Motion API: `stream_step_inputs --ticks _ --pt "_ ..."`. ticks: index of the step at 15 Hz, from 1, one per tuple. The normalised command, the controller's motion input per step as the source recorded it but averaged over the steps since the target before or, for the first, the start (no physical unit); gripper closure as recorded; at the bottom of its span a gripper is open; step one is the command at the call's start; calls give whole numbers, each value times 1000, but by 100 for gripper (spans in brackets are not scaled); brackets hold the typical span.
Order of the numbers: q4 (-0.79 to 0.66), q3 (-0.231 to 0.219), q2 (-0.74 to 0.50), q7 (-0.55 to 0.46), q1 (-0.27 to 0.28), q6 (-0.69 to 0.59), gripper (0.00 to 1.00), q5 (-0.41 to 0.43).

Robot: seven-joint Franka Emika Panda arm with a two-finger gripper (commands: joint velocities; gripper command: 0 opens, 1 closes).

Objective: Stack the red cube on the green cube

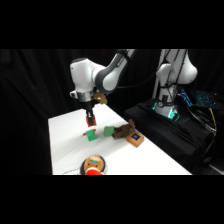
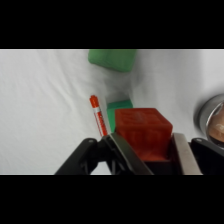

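Currently the tool (image 2: 145, 150) is pinching the red cube (image 2: 143, 132), one finger on each of two opposite flat faces, cube seated low between them. In the side view the tool (image 1: 90, 120) hangs off the white arm (image 1: 92, 75) with the red cube (image 1: 90, 120) clear of the counter (image 1: 65, 145), above and slightly behind a green cube.

Handling, my read: small rigid block, probably light, flat parallel faces, so a side pinch is the right hold and it looks square in the jaws. Surface looks smooth-ish; slip risk is low at this size, though a skewed grip would rotate it on release. Not fragile. No reason to regrip.

Directly below in the wrist view, a green cube (image 2: 120, 106) peeks out just past the red cube's far edge, mostly hidden by it. Beside it lies a red marker pen (image 2: 97, 116), close to that cube but whether touching I cannot tell. Further out, a second green block (image 2: 113, 59) sits near the top edge, well apart.

The side view shows two green cubes: one under the tool (image 1: 90, 135) and one to its right (image 1: 108, 131), next to a dark brown object (image 1: 123, 131) and a small wooden block with a blue top (image 1: 135, 139). A round tan toy with a red base (image 1: 93, 165) sits at the near edge.

Which green is the deeper shade is hard to call; the one under the tool looks like the target. Alignment appears close, not yet centred.
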Motion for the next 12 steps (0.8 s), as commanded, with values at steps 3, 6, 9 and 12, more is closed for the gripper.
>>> stream_step_inputs --ticks 3,6,9,12 --pt "311 80 244 -207 -124 7 76 144" --pt "294 86 217 -181 -109 -2 76 130" --pt "258 87 196 -162 -100 9 76 127" --pt "225 88 175 -163 -110 17 76 137"
